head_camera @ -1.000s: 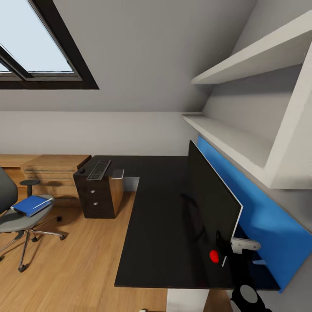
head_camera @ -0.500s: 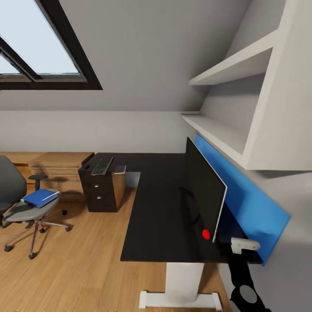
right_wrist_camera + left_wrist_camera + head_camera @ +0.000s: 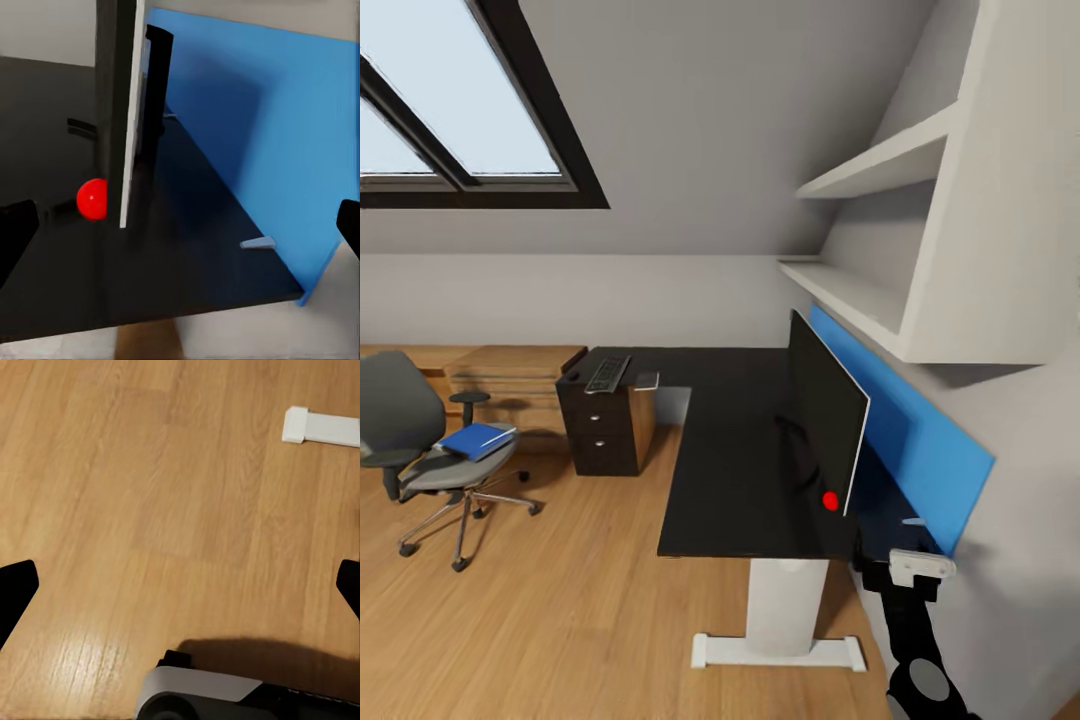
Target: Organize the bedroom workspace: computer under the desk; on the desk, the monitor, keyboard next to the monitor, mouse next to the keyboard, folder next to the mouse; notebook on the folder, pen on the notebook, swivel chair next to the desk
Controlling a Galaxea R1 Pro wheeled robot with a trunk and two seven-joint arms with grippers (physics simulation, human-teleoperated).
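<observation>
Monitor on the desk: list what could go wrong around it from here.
The monitor stands upright close to the desk end, with the right gripper just past that edge; a careless swing could tip it. The folder overhangs the swivel chair seat and may slide off if the chair is bumped.

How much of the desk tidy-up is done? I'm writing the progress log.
Done: the monitor stands on the desk. The keyboard lies on the desk's far wing, away from the monitor. Nothing is in hand: the left gripper and right gripper are open. Left: the folder lies on the swivel chair.
</observation>
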